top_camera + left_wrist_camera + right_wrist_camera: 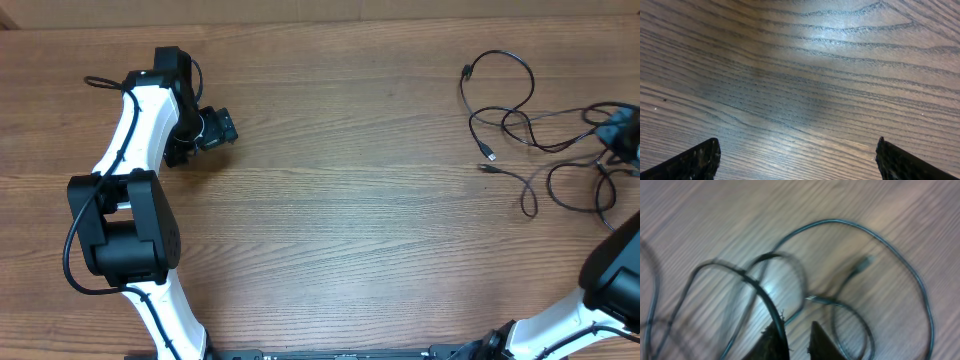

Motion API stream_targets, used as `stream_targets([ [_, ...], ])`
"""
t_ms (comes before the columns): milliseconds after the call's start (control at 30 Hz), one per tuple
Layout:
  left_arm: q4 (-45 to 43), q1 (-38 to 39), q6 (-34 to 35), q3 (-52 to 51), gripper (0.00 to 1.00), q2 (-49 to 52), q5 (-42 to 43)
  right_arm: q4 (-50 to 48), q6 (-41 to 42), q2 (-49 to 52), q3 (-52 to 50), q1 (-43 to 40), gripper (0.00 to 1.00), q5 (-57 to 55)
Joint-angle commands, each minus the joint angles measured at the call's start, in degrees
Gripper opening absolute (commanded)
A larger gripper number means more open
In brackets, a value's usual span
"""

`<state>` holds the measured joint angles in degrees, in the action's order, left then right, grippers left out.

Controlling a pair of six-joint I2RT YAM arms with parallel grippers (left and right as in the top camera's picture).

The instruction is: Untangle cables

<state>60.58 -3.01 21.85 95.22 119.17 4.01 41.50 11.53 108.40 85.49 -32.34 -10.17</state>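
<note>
Over on the right side of the worktop is where it all sits. The cables lie in a loose sprawl of crossing loops, and the right hand is right at the outer end of that sprawl. From the wrist view its fingers stand only a sliver apart, with wood showing in the slit. One dark strand runs straight down to the tip of one finger; whether it is pinched or merely brushing there, I cannot tell. Now the geometry that matters: the tangle stretches sideways, its long axis running from the right hand toward the centre of the worktop. Some plug ends are on the inward side, others close by the hand. The left hand is well apart on the other side, fingers spread wide over bare wood, holding nothing. So the right arm is plainly the nearer one — and any pull to open the loops, I'd judge, should draw outward along that sideways line, away from the inward plugs.
</note>
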Motion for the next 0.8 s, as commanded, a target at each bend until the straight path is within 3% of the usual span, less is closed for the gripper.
stream_targets([
  [0, 0.02, 0.39, -0.46, -0.31, 1.00, 0.07, -0.39, -0.22, 2.21, 2.91, 0.28, -3.58, 0.22, 0.63],
  [33, 0.02, 0.39, -0.46, -0.31, 1.00, 0.07, -0.39, -0.24, 2.19, 3.32, 0.28, -4.17, 0.22, 1.88],
  [100, 0.02, 0.39, -0.46, -0.28, 1.00, 0.07, -0.39, -0.76, 2.19, 4.39, 0.28, -5.27, 0.32, 6.10],
  [200, 0.02, 0.39, -0.46, -0.31, 1.00, 0.07, -0.39, -1.38, 2.16, 4.85, 0.28, -5.35, 0.63, 6.64],
  [300, 0.02, 0.39, -0.46, -0.28, 0.99, 0.07, -0.39, -2.27, 2.19, 4.87, 0.28, -5.35, 0.83, 6.67],
  [467, 0.02, 0.39, -0.46, -0.31, 1.00, 0.07, -0.39, 0.07, 2.19, 4.09, 3.06, -5.33, 1.00, 7.78],
  [767, 0.02, 0.39, -0.46, -0.31, 1.00, 0.07, -0.39, -1.05, 2.19, 2.73, 6.05, -5.33, 1.00, 16.94],
])
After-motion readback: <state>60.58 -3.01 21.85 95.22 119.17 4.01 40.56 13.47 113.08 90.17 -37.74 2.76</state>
